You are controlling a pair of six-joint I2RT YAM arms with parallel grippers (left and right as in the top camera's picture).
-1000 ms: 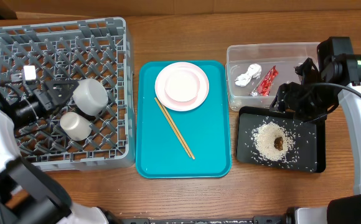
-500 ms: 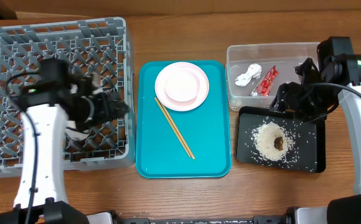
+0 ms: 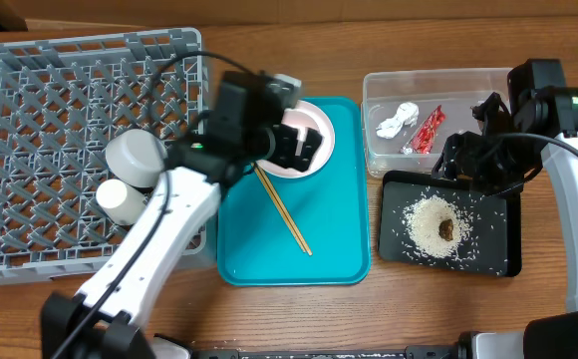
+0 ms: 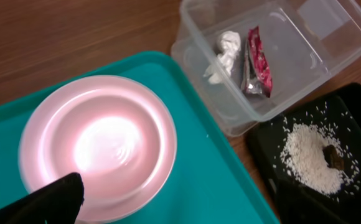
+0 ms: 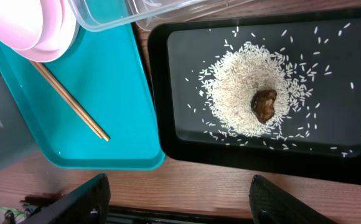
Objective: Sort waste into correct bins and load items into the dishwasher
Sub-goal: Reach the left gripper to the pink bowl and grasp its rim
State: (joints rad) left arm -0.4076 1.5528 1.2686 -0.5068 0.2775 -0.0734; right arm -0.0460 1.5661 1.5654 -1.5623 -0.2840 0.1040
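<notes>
The pink bowl (image 4: 99,137) sits on the white plate (image 3: 321,118) at the back of the teal tray (image 3: 339,239). My left gripper (image 3: 299,146) hovers over them, open and empty; in the left wrist view only its left finger (image 4: 50,200) shows clearly. Two chopsticks (image 3: 285,211) lie on the tray. The large white cup (image 3: 135,157) and small white cup (image 3: 118,199) stand in the grey dish rack (image 3: 30,60). The clear tub (image 3: 468,85) holds the napkin (image 3: 397,120) and red wrapper (image 3: 429,130). The black tray (image 3: 498,234) holds rice (image 3: 431,224) and a brown lump (image 3: 447,228). My right gripper (image 5: 187,205) is open and empty.
The right arm (image 3: 538,100) stands over the back edge of the black tray, beside the tub. The teal tray lies between the rack and the bins. Bare wooden table (image 5: 230,193) runs along the front.
My left arm has swung right, out of the dish rack, to above the plate and bowl. The two cups stay in the rack. The right arm has not moved.
</notes>
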